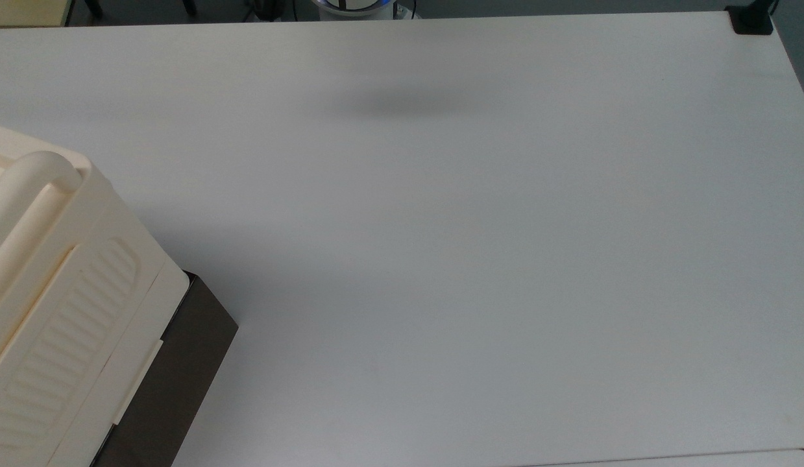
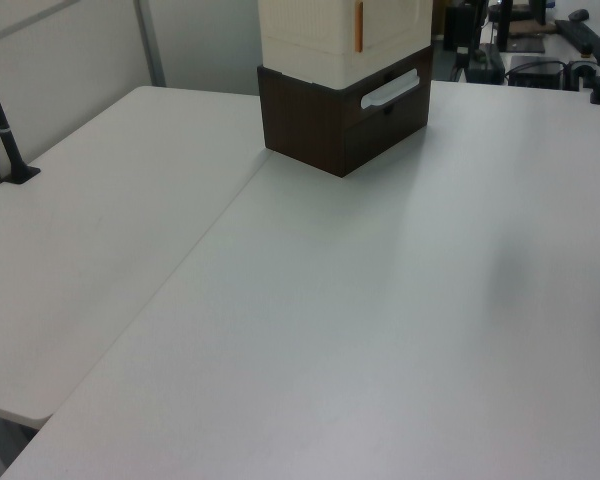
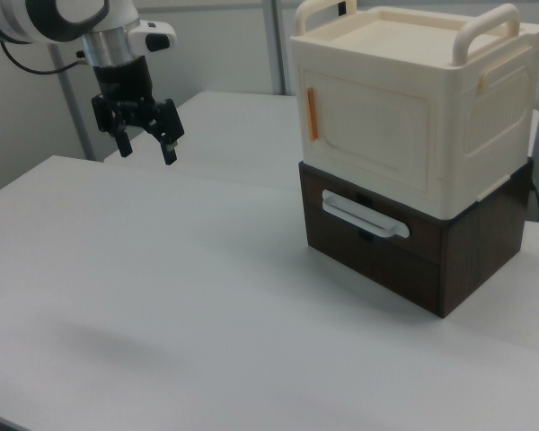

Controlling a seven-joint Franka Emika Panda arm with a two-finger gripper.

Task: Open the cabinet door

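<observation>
- The jaws stand spread and hold nothing; the gripper (image 3: 146,142) hangs above the table (image 3: 162,296), well apart from the cabinet (image 3: 413,117).
- The cream door (image 3: 370,135), with an orange handle (image 3: 312,113), sits shut over a brown base (image 3: 413,260).

Right view, robot body. White, rounded arm link (image 3: 36,18) with a dark grey band at the joint and a dull metallic cylindrical collar below it. A small white block with a black oval insert projects from the wrist (image 3: 151,38). Black two-finger gripper (image 3: 147,148): boxy black body, two slim black fingers (image 3: 169,148) set apart, one with a small pale mark near its tip.
</observation>
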